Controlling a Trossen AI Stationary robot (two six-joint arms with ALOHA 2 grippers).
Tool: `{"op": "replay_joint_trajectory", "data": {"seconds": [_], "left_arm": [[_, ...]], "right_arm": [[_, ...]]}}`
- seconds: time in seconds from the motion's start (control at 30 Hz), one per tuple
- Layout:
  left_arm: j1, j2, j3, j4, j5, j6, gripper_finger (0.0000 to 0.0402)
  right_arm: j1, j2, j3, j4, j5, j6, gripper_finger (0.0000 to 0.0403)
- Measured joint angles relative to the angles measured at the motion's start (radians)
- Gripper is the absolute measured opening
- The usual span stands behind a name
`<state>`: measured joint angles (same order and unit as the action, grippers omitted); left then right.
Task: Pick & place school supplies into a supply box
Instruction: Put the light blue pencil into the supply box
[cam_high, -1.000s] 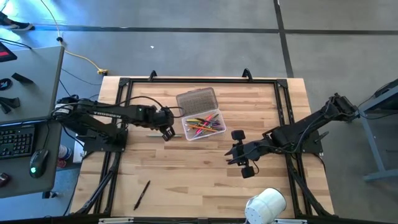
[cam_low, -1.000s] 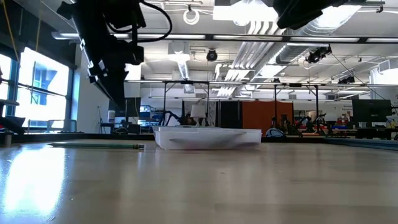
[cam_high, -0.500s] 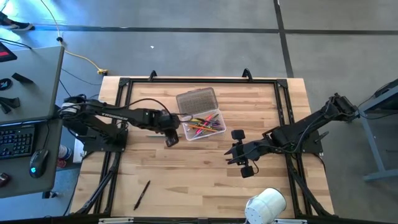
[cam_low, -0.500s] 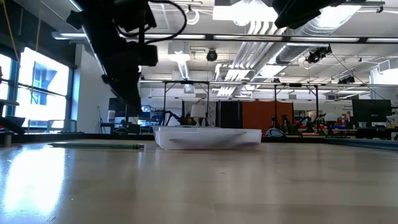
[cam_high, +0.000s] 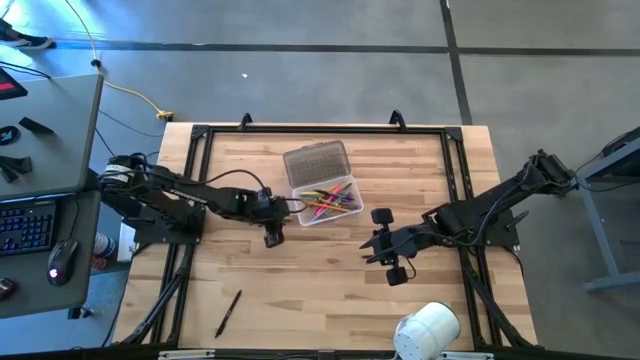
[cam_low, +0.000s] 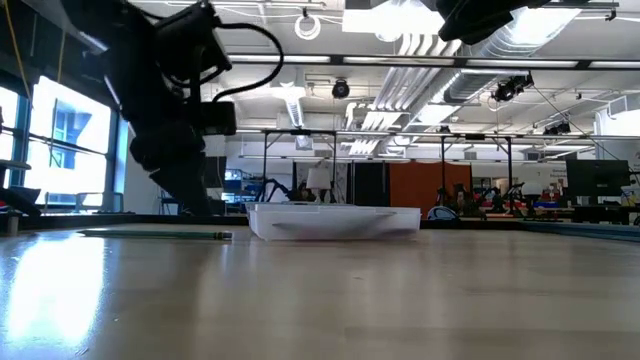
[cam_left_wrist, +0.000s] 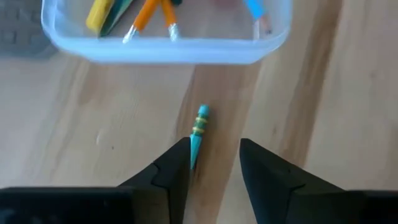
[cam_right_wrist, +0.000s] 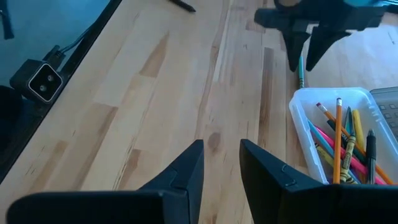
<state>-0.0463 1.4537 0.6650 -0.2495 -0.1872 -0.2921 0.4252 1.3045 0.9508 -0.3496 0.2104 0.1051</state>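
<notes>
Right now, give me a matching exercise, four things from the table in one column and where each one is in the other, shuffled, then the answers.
Things:
1. teal pencil
2. black pen
3. white roll
4. orange pencil

Places:
A. lying in the supply box
B. at the table's near edge, on the right arm's side
C. on the wood between the left claw's open fingers
D. alone on the wood near the front, on the left arm's side

Pairs: 1-C, 2-D, 3-B, 4-A
</notes>
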Motion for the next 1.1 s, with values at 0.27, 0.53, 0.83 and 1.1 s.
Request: {"op": "replay_joint_trajectory", "data": {"seconds": [0.27, 0.53, 0.83, 1.1], "left_arm": [[0.0, -0.001, -0.182, 0.283, -0.043, -0.033, 0.017], [-0.001, 0.016, -0.395, 0.659, -0.07, -0.151, 0.017], [-0.002, 0.085, -0.483, 0.801, -0.104, -0.147, 0.017], [-0.002, 0.098, -0.488, 0.83, -0.116, -0.055, 0.017]], "right_arm": [[0.0, 0.0, 0.0, 0.013, 0.005, 0.0, 0.0087], [0.0, 0.0, 0.0, 0.024, 0.005, 0.0, 0.0087], [0.0, 0.0, 0.0, 0.023, 0.005, 0.0, 0.0087], [0.0, 0.0, 0.0, 0.022, 0.004, 0.0, 0.0087]]}}
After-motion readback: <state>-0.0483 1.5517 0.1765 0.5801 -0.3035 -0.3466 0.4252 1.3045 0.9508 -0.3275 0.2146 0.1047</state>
